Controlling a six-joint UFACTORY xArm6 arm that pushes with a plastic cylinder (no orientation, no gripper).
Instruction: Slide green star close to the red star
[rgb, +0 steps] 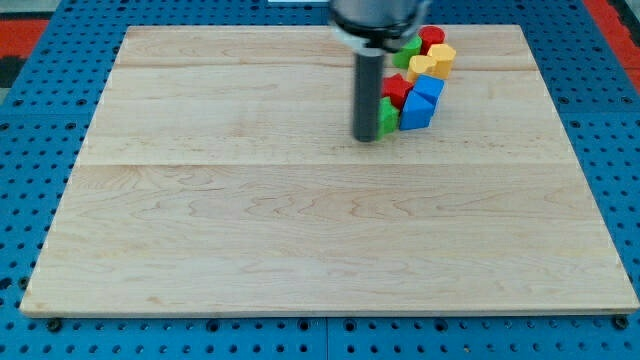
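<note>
My tip (367, 138) rests on the wooden board near the view's top, right of centre. It touches the left side of a green block (388, 117), likely the green star, partly hidden behind the rod. A red star (397, 89) sits just above it, touching. Both belong to a tight cluster with two blue blocks (420, 104), two yellow blocks (433, 62), another green block (410, 49) and a red block (431, 38).
The wooden board (300, 220) lies on a blue perforated table (30, 120). The arm's dark body (375, 20) hangs over the board's top edge and hides part of the cluster.
</note>
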